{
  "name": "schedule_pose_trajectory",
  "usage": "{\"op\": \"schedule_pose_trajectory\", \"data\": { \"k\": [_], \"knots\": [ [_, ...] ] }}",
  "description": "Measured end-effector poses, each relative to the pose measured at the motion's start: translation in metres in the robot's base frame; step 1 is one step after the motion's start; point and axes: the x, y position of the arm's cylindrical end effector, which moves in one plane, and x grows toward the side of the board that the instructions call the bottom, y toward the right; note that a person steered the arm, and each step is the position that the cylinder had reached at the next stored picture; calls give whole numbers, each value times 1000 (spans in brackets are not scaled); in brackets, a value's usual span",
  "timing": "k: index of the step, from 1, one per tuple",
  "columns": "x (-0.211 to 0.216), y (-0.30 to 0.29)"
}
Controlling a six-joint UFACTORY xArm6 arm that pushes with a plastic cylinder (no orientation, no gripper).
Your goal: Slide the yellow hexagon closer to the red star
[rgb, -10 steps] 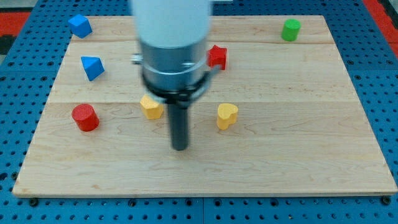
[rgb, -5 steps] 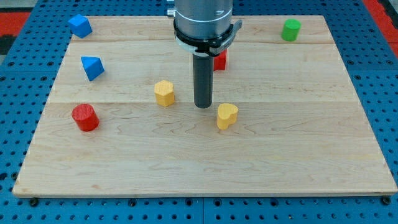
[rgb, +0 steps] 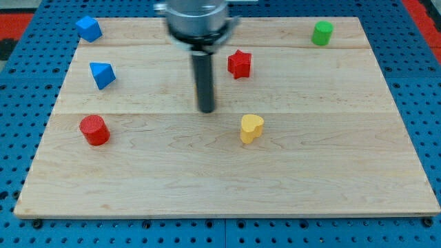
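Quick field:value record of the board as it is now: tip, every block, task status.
tip: my tip on the board, below-left of the red star, touching no visible block
yellow hexagon: not visible, possibly hidden behind the rod
yellow heart: below-right of tip
red cylinder: view's left
upper blue block: top-left corner
lower blue block: left side
green cylinder: top right
task status: cannot confirm

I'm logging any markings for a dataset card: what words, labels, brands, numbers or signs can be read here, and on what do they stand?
None: no readable text shows anywhere.
The pale wooden board, the red star block, the yellow heart-shaped block and the other blocks are plain.
My tip and the rod carry no marking.
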Motion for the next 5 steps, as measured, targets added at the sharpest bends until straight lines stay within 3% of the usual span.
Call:
{"op": "schedule_pose_trajectory", "data": {
  "k": [1,3,4,5],
  "knots": [
    [0,17],
    [18,-106],
    [-4,-118],
    [-19,-61]
  ]
}}
